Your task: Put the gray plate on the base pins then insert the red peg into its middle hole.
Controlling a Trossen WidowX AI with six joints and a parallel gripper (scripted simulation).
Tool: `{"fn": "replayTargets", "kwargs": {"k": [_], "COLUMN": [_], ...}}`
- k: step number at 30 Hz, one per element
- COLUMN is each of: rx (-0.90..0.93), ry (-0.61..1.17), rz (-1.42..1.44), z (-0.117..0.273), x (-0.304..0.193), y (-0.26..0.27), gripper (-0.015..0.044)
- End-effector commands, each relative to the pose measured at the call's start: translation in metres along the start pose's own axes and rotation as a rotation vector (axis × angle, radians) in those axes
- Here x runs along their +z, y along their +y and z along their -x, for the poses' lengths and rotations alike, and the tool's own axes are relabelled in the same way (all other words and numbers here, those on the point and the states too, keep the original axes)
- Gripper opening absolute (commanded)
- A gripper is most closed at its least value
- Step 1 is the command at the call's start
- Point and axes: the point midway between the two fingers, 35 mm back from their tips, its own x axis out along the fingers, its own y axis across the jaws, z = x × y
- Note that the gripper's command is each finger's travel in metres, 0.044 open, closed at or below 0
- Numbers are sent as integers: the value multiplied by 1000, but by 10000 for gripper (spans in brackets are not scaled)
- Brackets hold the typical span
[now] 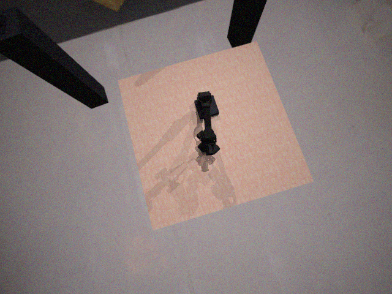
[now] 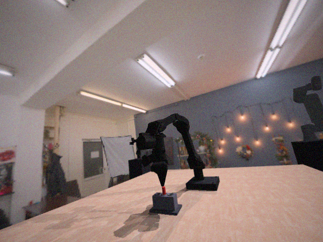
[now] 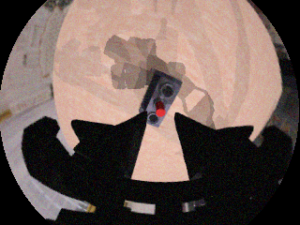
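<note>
The gray plate, a thick block, sits flat and level on the dark base. The ends of the two pins show in its outer holes in the wrist view. The red peg stands nearly upright in the middle hole, with a short length above the plate's top. My gripper is partly open, a fingertip on each side of the peg's top, with gaps between them in the wrist view. How deep the peg sits is hidden. The top view shows the arm covering the parts.
The arm's mounting block stands on the wooden table top behind the plate. Two black posts stand beyond the table's edge in the top view. Arm shadows lie around the base.
</note>
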Motion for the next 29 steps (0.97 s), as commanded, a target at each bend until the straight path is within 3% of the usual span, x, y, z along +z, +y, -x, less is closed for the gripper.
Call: {"fn": "replayTargets", "kwargs": {"k": [1,29], "rx": [0,-1], "ry": [0,-2], "rz": [0,-1], "z": [0,18], "x": [0,-5], "y": [0,-2], "gripper": [150,150]}}
